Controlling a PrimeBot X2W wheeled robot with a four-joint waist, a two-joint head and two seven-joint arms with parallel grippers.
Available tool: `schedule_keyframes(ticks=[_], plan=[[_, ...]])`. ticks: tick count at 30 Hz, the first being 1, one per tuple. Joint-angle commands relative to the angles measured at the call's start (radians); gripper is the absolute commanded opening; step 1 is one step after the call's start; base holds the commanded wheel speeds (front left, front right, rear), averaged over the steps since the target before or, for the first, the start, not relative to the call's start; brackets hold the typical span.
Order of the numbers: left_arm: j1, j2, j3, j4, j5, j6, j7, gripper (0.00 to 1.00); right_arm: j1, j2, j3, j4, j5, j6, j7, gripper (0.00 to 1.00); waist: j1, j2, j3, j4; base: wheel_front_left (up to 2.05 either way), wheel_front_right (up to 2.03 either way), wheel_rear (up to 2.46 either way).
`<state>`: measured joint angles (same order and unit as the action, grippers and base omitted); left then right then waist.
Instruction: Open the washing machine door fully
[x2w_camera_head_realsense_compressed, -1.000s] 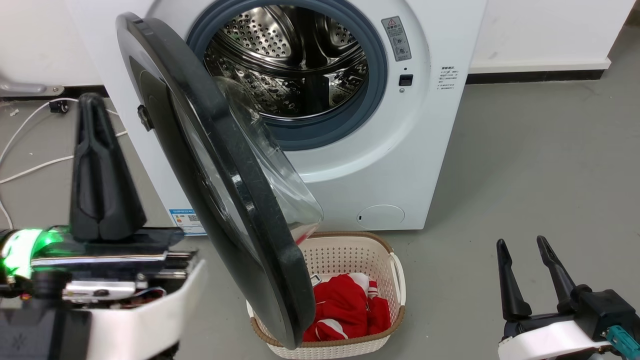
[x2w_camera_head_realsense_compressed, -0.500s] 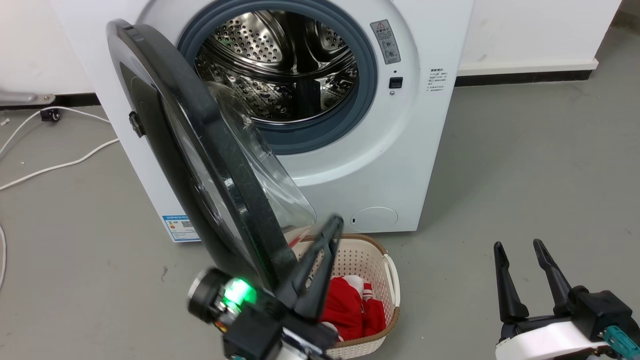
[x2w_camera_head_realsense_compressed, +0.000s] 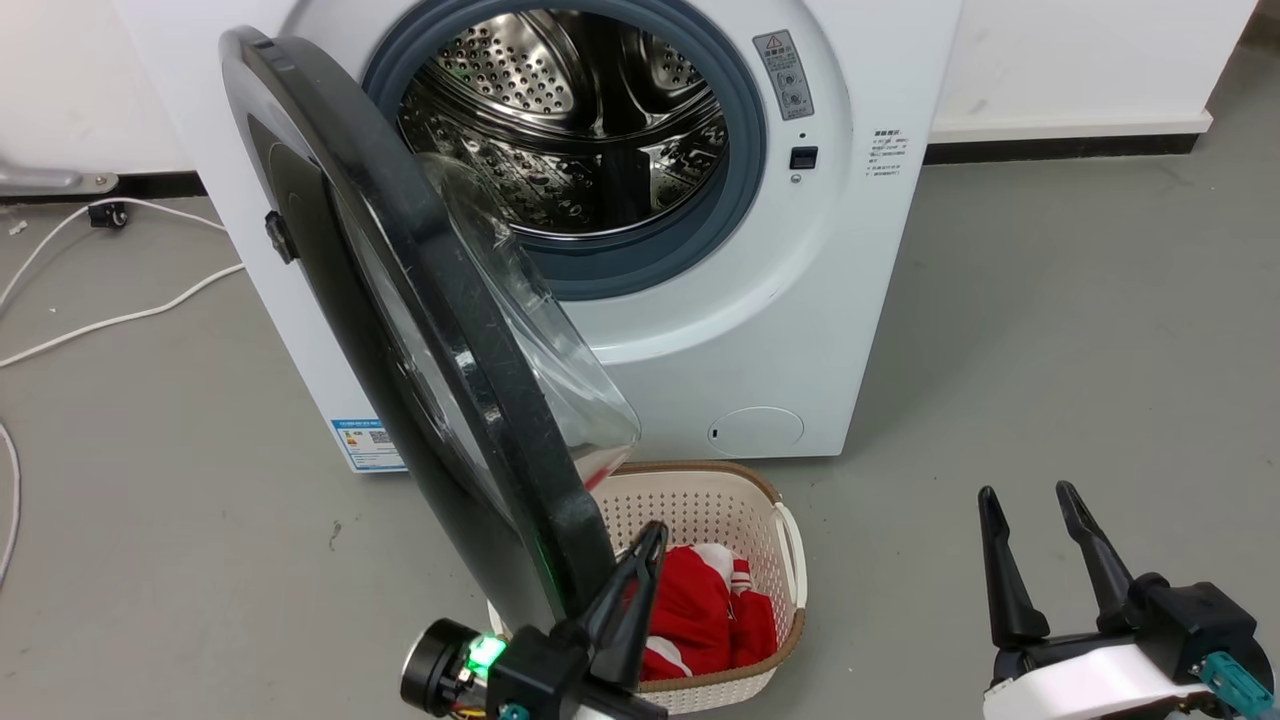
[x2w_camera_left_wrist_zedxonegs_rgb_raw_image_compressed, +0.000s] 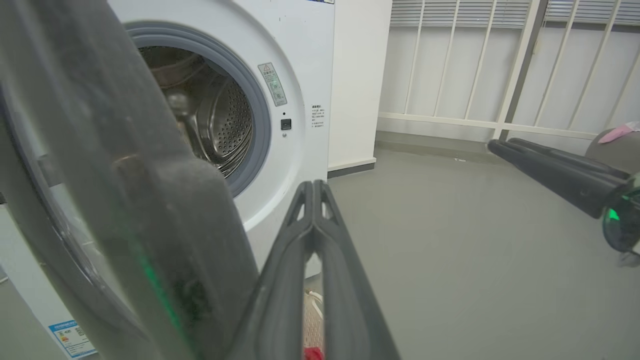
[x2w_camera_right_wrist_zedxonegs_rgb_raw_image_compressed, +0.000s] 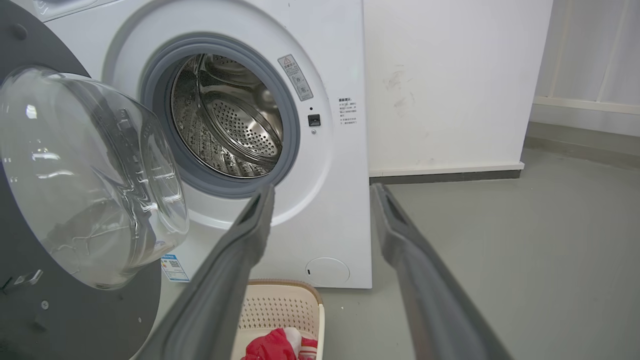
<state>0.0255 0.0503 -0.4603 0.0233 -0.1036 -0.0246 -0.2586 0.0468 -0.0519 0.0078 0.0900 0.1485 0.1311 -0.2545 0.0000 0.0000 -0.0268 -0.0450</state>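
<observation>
Washing machine (x2w_camera_head_realsense_compressed: 780, 330): white front-loader, upper centre of the head view, steel drum (x2w_camera_head_realsense_compressed: 560, 130) exposed.
Washing machine door (x2w_camera_head_realsense_compressed: 420, 330): left of centre, swung partway out, seen nearly edge-on, glass bowl facing the drum.
Laundry basket (x2w_camera_head_realsense_compressed: 720, 510): cream, lower centre, under the door's lower edge, red cloth (x2w_camera_head_realsense_compressed: 700, 620) inside.
Right tool (x2w_camera_head_realsense_compressed: 1025, 492): lower right, fingers spread, empty.
Left tool (x2w_camera_head_realsense_compressed: 654, 535): bottom centre, fingers pressed together on nothing, beside the door's lower rim.

We log: one cream perforated basket (x2w_camera_head_realsense_compressed: 722, 508), brown-rimmed, on grey floor (x2w_camera_head_realsense_compressed: 1050, 330), just beyond the left gripper (x2w_camera_head_realsense_compressed: 655, 532) and well left of the right gripper (x2w_camera_head_realsense_compressed: 1027, 490). Red-and-white cloth (x2w_camera_head_realsense_compressed: 700, 610) lies inside. White cables (x2w_camera_head_realsense_compressed: 120, 319) run far off the left gripper's left. Dark skirting (x2w_camera_head_realsense_compressed: 1060, 148) lies beyond the right gripper.
</observation>
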Motion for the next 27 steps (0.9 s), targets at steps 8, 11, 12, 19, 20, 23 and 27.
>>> schedule_keyframes(ticks=[8, 11, 12, 19, 20, 23, 27], plan=[[-0.052, 0.001, 0.015, 0.069, -0.055, 0.045, -0.006, 0.0, -0.012, 0.003, 0.013, 0.012, 0.018, -0.001, 0.003, 1.0, 0.0, 0.0, 0.006, -0.003, 0.0, 0.0, 0.0], [-0.05, 0.002, 0.014, 0.095, -0.07, 0.056, -0.006, 0.0, -0.012, 0.003, 0.015, 0.018, 0.023, -0.001, 0.005, 1.0, 0.0, 0.0, 0.006, -0.004, 0.0, 0.0, 0.0], [-0.052, 0.002, 0.016, 0.102, -0.075, 0.061, -0.006, 0.0, -0.012, 0.003, 0.016, 0.019, 0.026, -0.001, 0.006, 1.0, 0.0, 0.0, 0.006, -0.004, 0.0, 0.0, 0.0], [-0.059, 0.009, 0.015, 0.105, -0.074, 0.075, -0.004, 0.0, -0.014, 0.003, 0.027, 0.021, 0.034, -0.001, 0.002, 1.0, 0.0, 0.0, 0.004, 0.0, 0.0, 0.0, 0.0], [-0.053, 0.012, 0.016, 0.099, -0.073, 0.076, -0.004, 0.0, -0.014, 0.003, 0.028, 0.02, 0.035, -0.001, 0.002, 1.0, 0.0, 0.0, 0.004, 0.001, 0.0, 0.0, 0.0], [-0.026, 0.026, 0.021, 0.077, -0.068, 0.086, -0.005, 0.0, -0.012, 0.003, 0.027, 0.022, 0.039, -0.001, 0.001, 1.0, 0.0, 0.0, 0.002, 0.007, 0.0, 0.0, 0.0], [0.017, 0.038, 0.024, 0.027, -0.069, 0.102, -0.006, 0.0, -0.001, 0.003, 0.029, 0.02, 0.045, -0.001, -0.002, 1.0, 0.0, 0.0, -0.001, 0.021, 0.0, 0.0, 0.0]])
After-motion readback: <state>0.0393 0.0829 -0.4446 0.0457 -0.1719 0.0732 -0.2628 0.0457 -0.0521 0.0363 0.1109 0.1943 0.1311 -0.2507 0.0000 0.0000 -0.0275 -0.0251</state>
